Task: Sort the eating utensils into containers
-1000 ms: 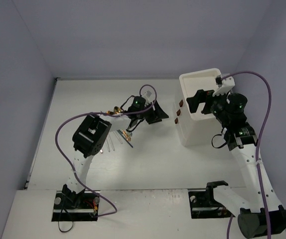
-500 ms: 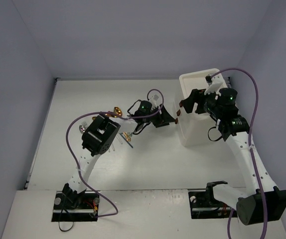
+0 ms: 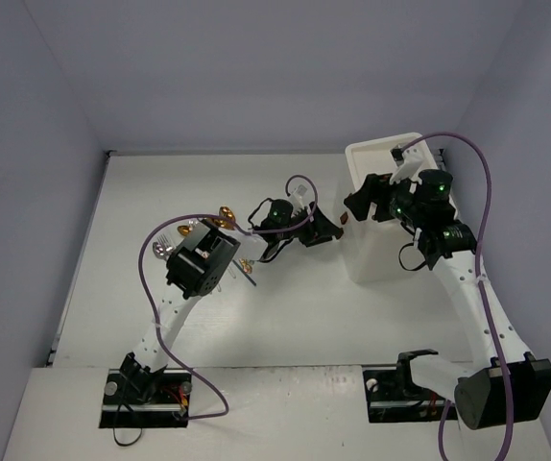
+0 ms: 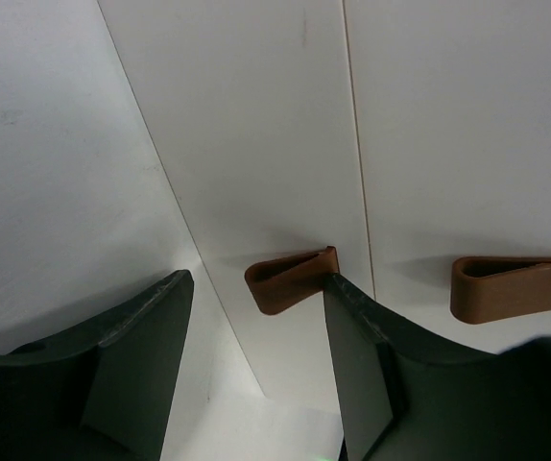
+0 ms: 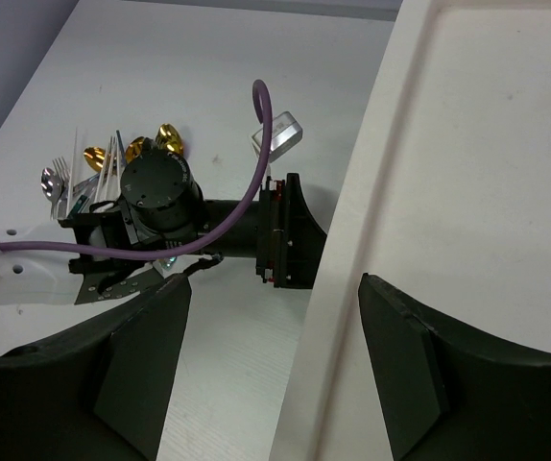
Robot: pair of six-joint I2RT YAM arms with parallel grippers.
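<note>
**Mia:** What's the biggest thing?

**Ben:** The white table (image 3: 256, 307). Next is the tall white drawer unit (image 3: 379, 252) on its right side. Its drawers (image 4: 256, 144) are shut, so I can't see inside.

**Mia:** Where are the eating utensils (image 5: 93, 168)?

**Ben:** In a pile on the table, left of the unit.

**Mia:** What moved?

**Ben:** The left gripper (image 4: 256, 288) came closer to the unit. Its jaws are wide apart with a brown handle (image 4: 290, 279) between them, not squeezed. The right gripper (image 5: 275, 283) slid toward the edge of the unit's top. Its jaws are apart too, holding nothing.

**Mia:** What does it all look like?

**Ben:** The plastic is smooth. The handle is a flat loop. The spoons (image 5: 165, 139) shine gold and silver.
</note>
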